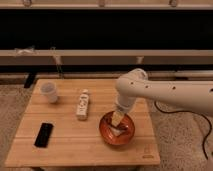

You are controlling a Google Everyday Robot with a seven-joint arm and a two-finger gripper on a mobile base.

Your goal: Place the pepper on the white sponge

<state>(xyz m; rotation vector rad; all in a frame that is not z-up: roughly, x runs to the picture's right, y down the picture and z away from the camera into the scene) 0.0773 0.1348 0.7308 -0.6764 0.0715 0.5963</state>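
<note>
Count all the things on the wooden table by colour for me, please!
White: 3, the cup, the remote-like bar and the sponge in the bowl.
Black: 1, the phone.
Orange-red: 1, the bowl.
Total: 5.
The pincer hangs over the bowl.

Your claw (117,119) is hanging over the orange-red bowl (117,131), whose rim is below it. Just to its left, the long white bar (82,104) is lying out of your way. The black phone (43,134) and white cup (49,91) are sitting well apart, leaving bare counter (75,147) between.
</note>
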